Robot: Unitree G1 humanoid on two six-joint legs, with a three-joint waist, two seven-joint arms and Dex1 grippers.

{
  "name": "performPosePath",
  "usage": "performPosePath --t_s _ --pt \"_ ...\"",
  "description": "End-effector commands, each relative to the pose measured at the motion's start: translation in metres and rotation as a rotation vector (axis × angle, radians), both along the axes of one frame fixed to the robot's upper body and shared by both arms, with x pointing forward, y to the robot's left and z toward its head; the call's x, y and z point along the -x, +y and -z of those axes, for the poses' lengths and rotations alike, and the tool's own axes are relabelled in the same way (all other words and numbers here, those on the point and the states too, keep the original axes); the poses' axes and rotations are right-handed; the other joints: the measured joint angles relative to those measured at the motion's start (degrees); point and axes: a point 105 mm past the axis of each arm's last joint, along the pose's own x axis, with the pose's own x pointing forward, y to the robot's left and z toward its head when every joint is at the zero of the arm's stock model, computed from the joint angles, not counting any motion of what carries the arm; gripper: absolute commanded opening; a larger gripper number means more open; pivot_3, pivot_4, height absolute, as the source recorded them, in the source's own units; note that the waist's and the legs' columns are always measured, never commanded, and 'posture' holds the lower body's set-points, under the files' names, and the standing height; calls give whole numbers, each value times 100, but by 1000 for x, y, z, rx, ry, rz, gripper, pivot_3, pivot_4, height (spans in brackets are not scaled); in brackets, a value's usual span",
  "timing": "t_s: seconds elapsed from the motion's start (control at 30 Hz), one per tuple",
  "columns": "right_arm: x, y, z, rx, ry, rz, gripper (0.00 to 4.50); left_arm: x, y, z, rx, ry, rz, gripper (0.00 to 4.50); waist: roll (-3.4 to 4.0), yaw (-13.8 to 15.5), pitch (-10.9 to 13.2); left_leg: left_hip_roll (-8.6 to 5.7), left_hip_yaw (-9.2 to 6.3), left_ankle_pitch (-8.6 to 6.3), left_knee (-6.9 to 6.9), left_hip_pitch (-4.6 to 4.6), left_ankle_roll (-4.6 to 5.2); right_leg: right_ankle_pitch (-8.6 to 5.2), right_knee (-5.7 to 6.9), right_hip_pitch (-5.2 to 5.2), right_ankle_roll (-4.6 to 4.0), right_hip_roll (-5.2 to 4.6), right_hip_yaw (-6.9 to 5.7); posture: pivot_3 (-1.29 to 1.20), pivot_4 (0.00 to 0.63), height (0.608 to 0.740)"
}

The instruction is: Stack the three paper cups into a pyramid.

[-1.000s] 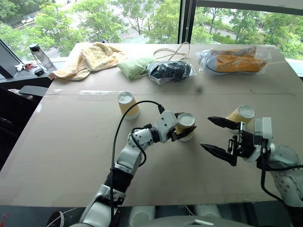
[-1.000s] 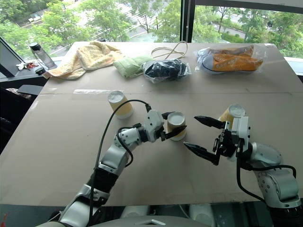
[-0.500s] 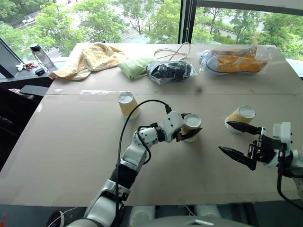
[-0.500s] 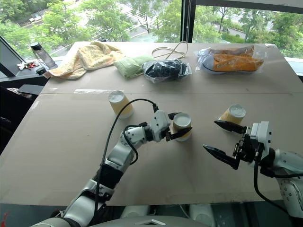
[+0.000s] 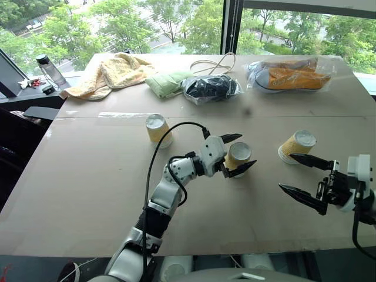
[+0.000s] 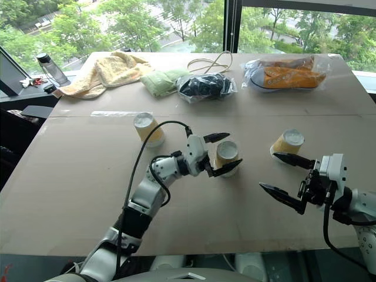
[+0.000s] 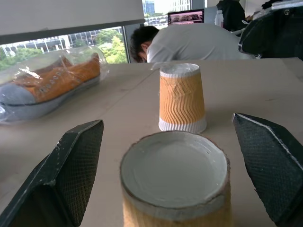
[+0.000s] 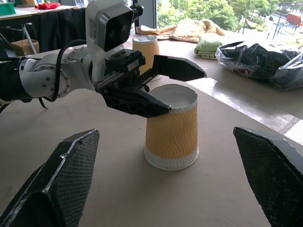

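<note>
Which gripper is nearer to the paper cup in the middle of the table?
Left. The left gripper has its open fingers on either side of the middle cup. The right gripper is open too, off to that cup's right, closer to the right-hand cup.

Office/lab w/ big windows [image 5: 176, 23], person at monitor [image 7: 184, 16].

Middle cup [image 7: 175, 182]: lower body cut off by the left wrist view's edge; in the left eye view the left gripper [image 5: 233, 154] covers part of its side.

Right gripper [image 5: 305, 176]: its arm runs out of the head views at the right edge.

Far cup [image 8: 146, 47]: lower part hidden behind the left gripper's body in the right wrist view.

Person [image 7: 189, 42]: upper body only, face not visible.

Bagged dark item [image 5: 210, 88]: contents cannot be identified through the plastic.
</note>
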Motion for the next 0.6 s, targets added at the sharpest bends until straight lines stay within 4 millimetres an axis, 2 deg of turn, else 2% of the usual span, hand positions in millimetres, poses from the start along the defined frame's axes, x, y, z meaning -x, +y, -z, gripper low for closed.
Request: performPosePath --t_s 0.03,0.13,0.2,0.33,0.4,0.43,0.6 --pt "0 -3 -6 4 -28 -4 4500 7 10 -34 110 -49 -20 4463 1 -3 0 1 0 0 0 0 0 0 1 0 0 0 1 0 150 740" --pt "-1 -3 -6 3 -28 -12 4500 4 27 -66 234 -89 -117 4463 1 0 2 2 -1 0 2 -2 0 0 1 0 0 -1 0 0 150 740" --pt "-1 -3 -7 2 -31 -18 4500 -3 49 -83 281 -131 -256 4463 1 2 2 1 -5 0 6 -5 0 0 1 0 0 -2 -1 0 150 740" --pt "-2 -2 -11 -11 -43 -35 4500 -12 112 -102 321 -239 -626 4463 2 -18 1 0 -8 0 6 -3 0 0 3 0 0 4 -1 0 150 740" --pt "-3 1 -14 -25 -47 -56 4500 -11 140 -96 320 -233 -791 4463 3 -15 2 2 -8 0 4 2 0 0 4 0 0 9 5 0 150 740" --pt "-3 3 -15 -32 -49 -66 4500 -10 149 -87 294 -207 -854 4463 2 -4 2 3 -11 0 3 2 0 0 4 1 0 10 5 0 150 740" --pt "-7 6 -19 -41 -56 -86 4500 -4 171 -47 192 -101 -1017 4463 -1 26 4 4 -20 0 8 -8 -1 0 1 0 0 -1 -1 0 150 740"
